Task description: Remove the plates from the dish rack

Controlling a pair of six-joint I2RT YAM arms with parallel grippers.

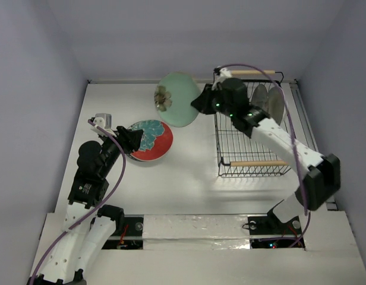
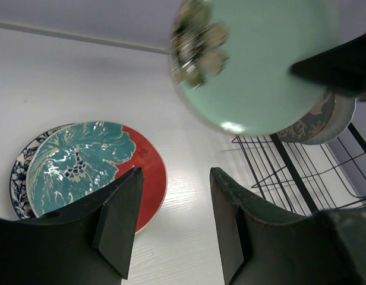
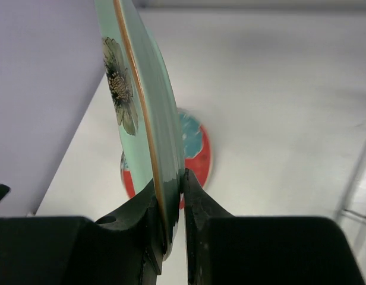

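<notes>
My right gripper (image 1: 202, 101) (image 3: 182, 178) is shut on the rim of a pale green plate (image 1: 178, 99) (image 3: 135, 107) (image 2: 260, 65) with a flower print. It holds the plate on edge in the air, left of the black wire dish rack (image 1: 258, 163) (image 2: 290, 172). Two more plates (image 1: 269, 104) (image 2: 316, 122) stand upright at the rack's far end. A red plate with a teal design (image 1: 152, 140) (image 2: 94, 166) lies flat on a blue-white plate (image 2: 19, 175) on the table. My left gripper (image 1: 131, 142) (image 2: 174, 172) hovers open beside that stack, holding nothing.
The rack has two light wooden handles, one at its far end (image 1: 252, 72) and one at its near end. Walls enclose the white table (image 1: 189, 178) on the left, back and right.
</notes>
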